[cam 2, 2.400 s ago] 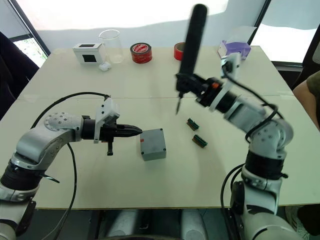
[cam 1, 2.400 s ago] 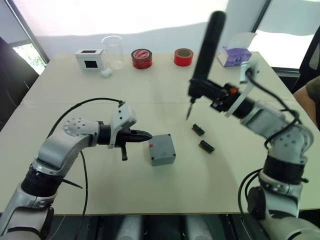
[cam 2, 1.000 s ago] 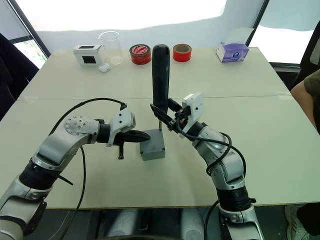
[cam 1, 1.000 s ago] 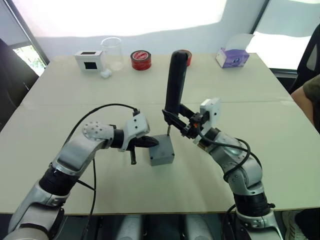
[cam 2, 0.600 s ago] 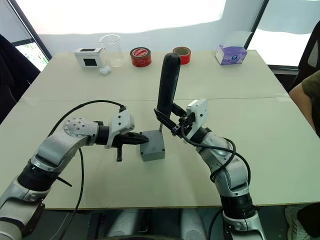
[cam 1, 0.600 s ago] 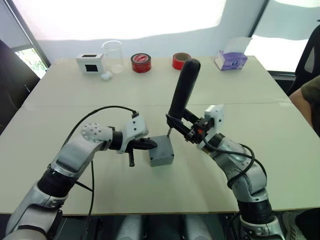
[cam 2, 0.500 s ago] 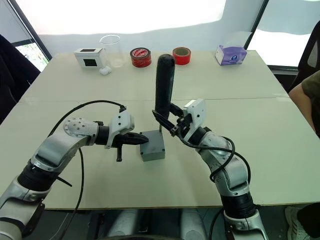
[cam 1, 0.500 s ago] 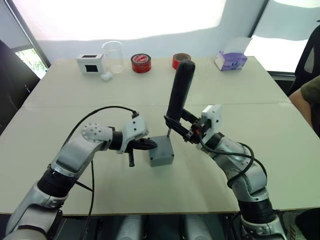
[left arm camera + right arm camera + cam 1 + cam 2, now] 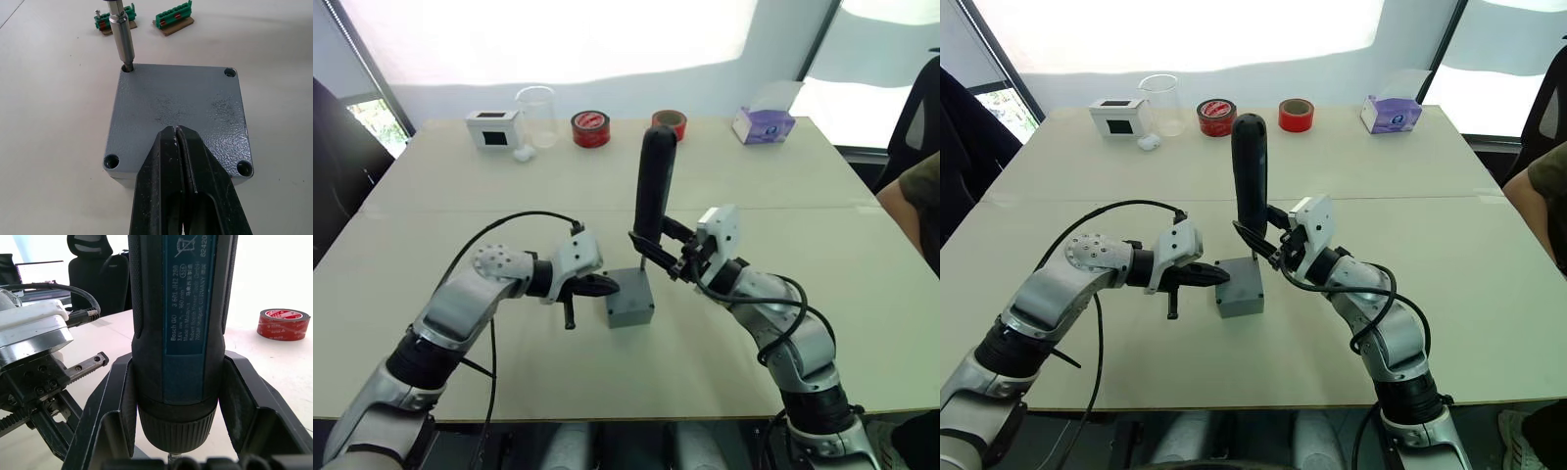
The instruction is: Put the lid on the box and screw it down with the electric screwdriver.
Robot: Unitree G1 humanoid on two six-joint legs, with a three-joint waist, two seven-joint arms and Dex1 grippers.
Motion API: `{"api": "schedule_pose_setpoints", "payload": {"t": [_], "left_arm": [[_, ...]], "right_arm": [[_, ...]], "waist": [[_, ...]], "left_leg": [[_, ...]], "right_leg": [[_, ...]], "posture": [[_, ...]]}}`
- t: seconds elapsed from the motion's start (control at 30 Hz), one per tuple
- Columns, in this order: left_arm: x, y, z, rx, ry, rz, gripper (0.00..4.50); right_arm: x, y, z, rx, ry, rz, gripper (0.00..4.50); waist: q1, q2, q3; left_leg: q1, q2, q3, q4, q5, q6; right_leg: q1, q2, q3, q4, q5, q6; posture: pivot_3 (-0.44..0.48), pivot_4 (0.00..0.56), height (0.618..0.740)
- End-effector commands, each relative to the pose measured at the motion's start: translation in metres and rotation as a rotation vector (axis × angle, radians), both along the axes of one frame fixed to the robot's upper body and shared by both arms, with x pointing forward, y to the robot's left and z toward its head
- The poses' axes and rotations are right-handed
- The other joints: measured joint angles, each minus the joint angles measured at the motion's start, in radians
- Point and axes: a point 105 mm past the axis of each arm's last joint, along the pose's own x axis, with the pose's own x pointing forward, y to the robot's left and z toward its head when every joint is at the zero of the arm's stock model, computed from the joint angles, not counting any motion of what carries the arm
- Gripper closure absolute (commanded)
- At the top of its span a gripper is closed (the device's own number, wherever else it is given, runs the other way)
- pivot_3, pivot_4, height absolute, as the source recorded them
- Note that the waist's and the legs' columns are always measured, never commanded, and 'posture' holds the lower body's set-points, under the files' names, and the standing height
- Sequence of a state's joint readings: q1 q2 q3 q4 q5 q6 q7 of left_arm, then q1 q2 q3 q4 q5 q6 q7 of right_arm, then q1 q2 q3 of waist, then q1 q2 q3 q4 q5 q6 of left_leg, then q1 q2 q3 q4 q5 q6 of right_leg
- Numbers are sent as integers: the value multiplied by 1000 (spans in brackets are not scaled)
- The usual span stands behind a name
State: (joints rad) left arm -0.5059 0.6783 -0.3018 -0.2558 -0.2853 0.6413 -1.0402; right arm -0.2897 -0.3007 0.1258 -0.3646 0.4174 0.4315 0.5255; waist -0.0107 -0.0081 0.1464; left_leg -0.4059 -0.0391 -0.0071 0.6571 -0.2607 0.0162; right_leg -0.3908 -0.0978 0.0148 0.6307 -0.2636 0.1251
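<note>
The grey box (image 9: 630, 300) sits near the middle of the pale tabletop (image 9: 460, 196), and the lid (image 9: 178, 112) is on top of it, with a screw hole at each corner. The left claw (image 9: 177, 134) has its two black fingers pressed tight together, holding nothing, and its tip rests over the left part of the lid. The right claw (image 9: 173, 396) grips the electric screwdriver (image 9: 653, 191) near its lower end, one black finger on each side. The screwdriver stands almost straight up, and its thin metal tip goes down into one corner hole of the lid, on the far side from the left claw. On the side of the screwdriver you can read small white writing: "3 601 JH2 200", "360 min", "Robert Bosch Power Tools GmbH" and "GERMANY". Two small green pieces (image 9: 173, 22) lie on the tabletop just past the box. At the far edge of the tabletop stand a white box with a black window (image 9: 493, 128), a clear cup (image 9: 537, 116), two rolls of red tape (image 9: 590, 128) and a purple tissue box (image 9: 762, 124). The red tape has some writing on it, but it is too small to read.
</note>
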Motion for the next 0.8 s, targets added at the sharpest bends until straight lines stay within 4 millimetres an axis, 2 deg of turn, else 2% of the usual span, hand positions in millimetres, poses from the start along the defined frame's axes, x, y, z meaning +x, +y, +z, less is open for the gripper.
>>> {"api": "schedule_pose_setpoints", "payload": {"t": [0.03, 0.33, 0.5, 0.8], "left_arm": [[-3, 1, -6, 28, 8, -5, 4500], [-3, 0, -6, 30, 7, -9, 4500], [-2, 1, -7, 31, 6, -7, 4500], [-2, 0, -7, 26, 6, -4, 4500]], "right_arm": [[4, -3, -56, -74, 244, -24, 2759], [3, -3, -60, -113, 237, -33, 2759], [2, -2, -59, -91, 239, -32, 2759], [2, -1, -55, -79, 225, -25, 2759]], "waist": [[0, -1, -1], [0, -4, -4], [0, -4, -4], [0, -4, -4]], "left_leg": [[1, 0, 0, -1, 0, 0], [4, 0, 0, -6, 0, 0], [10, 0, 0, -9, 0, 0], [12, 0, 0, -10, 0, 0]], "right_leg": [[1, 0, 0, 0, 0, 0], [2, -1, 0, -1, -1, -2], [3, -2, 0, -3, -3, -5], [4, -6, 0, -3, -4, -7]], "posture": [[0, 150, 740], [0, 150, 740], [0, 150, 740], [0, 150, 740]]}}
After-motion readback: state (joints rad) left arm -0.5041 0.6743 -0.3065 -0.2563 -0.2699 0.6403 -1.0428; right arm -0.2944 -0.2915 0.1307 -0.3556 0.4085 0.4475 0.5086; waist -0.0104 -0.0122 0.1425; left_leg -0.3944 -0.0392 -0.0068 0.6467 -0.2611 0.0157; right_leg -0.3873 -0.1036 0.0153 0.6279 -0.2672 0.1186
